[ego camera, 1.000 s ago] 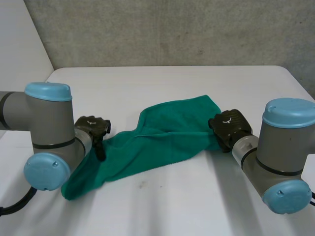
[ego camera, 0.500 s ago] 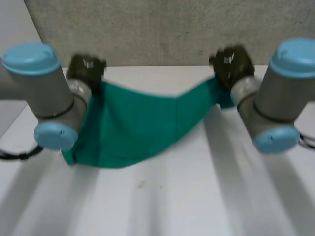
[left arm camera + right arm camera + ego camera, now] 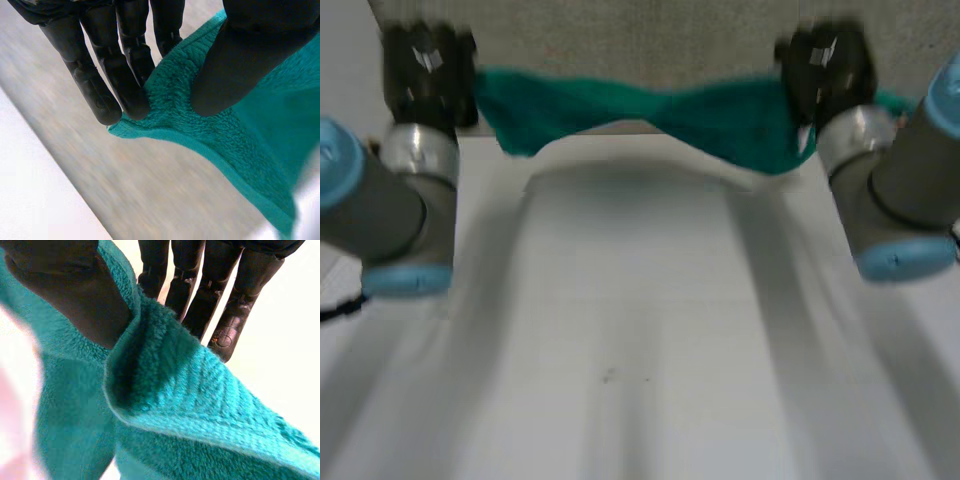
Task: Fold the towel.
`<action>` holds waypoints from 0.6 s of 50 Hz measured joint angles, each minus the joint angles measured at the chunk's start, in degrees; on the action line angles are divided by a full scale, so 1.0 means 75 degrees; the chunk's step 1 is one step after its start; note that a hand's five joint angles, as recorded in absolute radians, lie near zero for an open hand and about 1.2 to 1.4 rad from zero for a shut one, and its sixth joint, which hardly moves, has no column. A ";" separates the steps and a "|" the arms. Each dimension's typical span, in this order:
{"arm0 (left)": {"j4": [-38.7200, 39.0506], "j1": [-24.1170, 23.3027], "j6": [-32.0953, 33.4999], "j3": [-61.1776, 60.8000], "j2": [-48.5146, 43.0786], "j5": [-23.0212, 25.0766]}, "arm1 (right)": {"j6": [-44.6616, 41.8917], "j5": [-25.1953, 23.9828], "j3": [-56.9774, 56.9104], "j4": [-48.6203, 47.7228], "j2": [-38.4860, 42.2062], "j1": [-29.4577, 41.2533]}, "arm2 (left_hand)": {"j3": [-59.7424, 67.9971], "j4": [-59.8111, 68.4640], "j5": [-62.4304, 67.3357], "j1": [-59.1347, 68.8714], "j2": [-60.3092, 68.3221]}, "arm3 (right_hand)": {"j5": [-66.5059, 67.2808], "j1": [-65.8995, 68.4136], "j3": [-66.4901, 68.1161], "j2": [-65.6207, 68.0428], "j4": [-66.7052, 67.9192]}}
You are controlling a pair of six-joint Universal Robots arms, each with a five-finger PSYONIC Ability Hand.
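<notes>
The green towel (image 3: pixel 650 108) hangs stretched in the air between both raised hands, high above the white table (image 3: pixel 640 330), sagging in the middle. My left hand (image 3: pixel 425 75) holds its left end; in the left wrist view the thumb (image 3: pixel 235 65) presses the towel's corner (image 3: pixel 200 125) against the straight fingers (image 3: pixel 115 75). My right hand (image 3: pixel 825 70) holds the right end; in the right wrist view the thumb (image 3: pixel 75 295) pinches the towel's edge (image 3: pixel 165 385) against the fingers (image 3: pixel 210 300). Part of the cloth drapes down behind the right hand.
A grey wall (image 3: pixel 620 40) rises behind the table's far edge. Both arms (image 3: pixel 390 210) reach up at either side of the table.
Both hands have risen with the towel, lifting it off the table and pulling it into a band. The left hand has closed on its end.
</notes>
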 measured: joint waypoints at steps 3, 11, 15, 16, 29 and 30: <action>-0.0035 -0.0004 -0.0108 -0.0897 -0.0068 0.0172 | 0.0008 -0.0157 0.0761 0.0754 0.0030 -0.0104 | 0.0000 0.0000 0.0000 0.0000 0.0002 | -0.0001 0.0000 0.0000 0.0000 0.0000; -0.0061 -0.0011 -0.0203 -0.2352 -0.0741 0.0674 | 0.0118 -0.0214 0.1953 0.1778 0.1063 -0.0307 | 0.0001 0.0001 0.0000 0.0000 0.0005 | -0.0464 -0.0300 -0.0642 -0.0668 -0.0662; -0.0069 0.0043 -0.0204 -0.2416 -0.0858 0.0686 | 0.0650 -0.0189 0.2091 0.1744 0.1367 -0.0522 | 0.0003 0.0001 0.0000 0.0000 0.0005 | -0.3574 -0.3021 -0.3882 -0.3908 -0.3880; -0.0073 0.0066 -0.0206 -0.2416 -0.0853 0.0682 | 0.0888 -0.0190 0.2122 0.1726 0.1382 -0.0605 | 0.0003 0.0001 0.0000 0.0000 0.0005 | -0.3574 -0.3021 -0.3882 -0.3908 -0.3880; -0.0167 0.0474 -0.0265 -0.2535 -0.0269 0.0631 | 0.3748 -0.0489 0.2600 0.1760 0.0735 -0.1674 | 0.0004 0.0001 0.0000 0.0000 0.0005 | -0.4660 -0.3663 -0.4882 -0.4747 -0.4879; -0.0170 0.0483 -0.0270 -0.2543 -0.0253 0.0631 | 0.3755 -0.0516 0.2620 0.1783 0.0728 -0.1710 | 0.0004 0.0001 0.0000 0.0000 0.0005 | -0.4660 -0.3663 -0.4882 -0.4747 -0.4879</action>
